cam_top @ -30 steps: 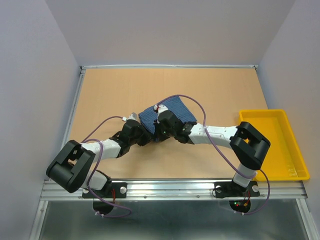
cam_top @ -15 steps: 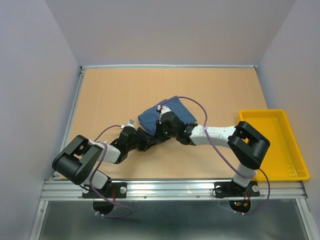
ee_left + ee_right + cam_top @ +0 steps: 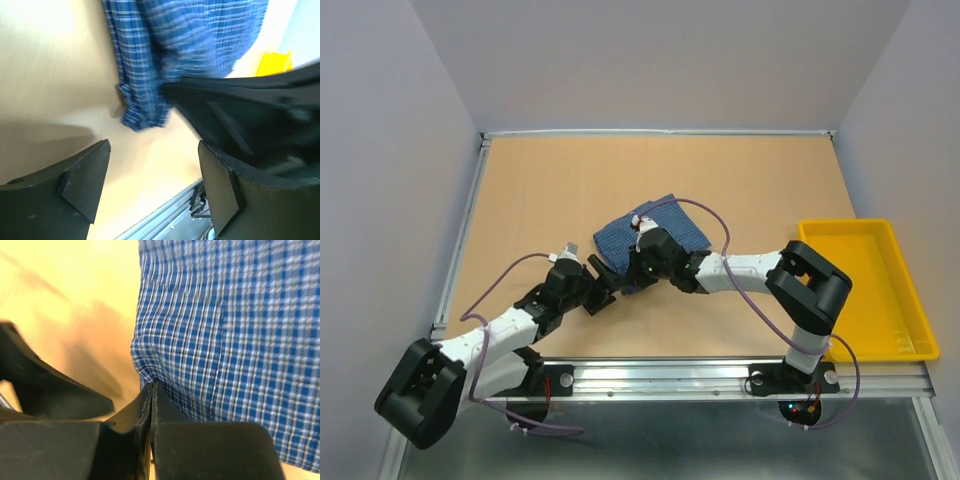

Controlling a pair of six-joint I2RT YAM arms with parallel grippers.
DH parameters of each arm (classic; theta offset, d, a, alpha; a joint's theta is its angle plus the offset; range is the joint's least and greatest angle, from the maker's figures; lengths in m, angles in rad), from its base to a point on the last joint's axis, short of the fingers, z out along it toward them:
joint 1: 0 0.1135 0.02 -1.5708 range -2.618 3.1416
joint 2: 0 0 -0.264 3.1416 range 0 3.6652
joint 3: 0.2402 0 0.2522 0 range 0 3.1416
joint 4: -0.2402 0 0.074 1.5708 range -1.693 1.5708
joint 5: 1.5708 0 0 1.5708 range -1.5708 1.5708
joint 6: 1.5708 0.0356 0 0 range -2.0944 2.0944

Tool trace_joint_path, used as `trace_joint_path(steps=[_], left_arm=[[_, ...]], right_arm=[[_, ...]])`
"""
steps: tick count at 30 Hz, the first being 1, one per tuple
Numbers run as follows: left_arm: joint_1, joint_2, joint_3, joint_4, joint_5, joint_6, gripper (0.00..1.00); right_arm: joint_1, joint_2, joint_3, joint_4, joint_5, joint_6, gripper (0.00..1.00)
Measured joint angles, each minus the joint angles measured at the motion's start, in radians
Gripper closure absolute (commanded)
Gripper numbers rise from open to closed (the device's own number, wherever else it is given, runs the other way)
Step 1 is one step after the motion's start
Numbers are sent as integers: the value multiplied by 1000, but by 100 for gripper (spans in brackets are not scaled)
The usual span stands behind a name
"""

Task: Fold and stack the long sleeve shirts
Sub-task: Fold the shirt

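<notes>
No text, label, brand mark, number or sign can be read in any of the views.
</notes>
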Motion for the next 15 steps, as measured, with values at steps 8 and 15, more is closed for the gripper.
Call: trace_joint_path(steps=[8,15], left_arm=[[0,-181,26,-216,-91,19,28],[11,-93,31,-236,-124,32,64]], right_arm=[[18,5,-3,-14,-76,-5,96],[18,4,-15,-15,-125,-7,96]])
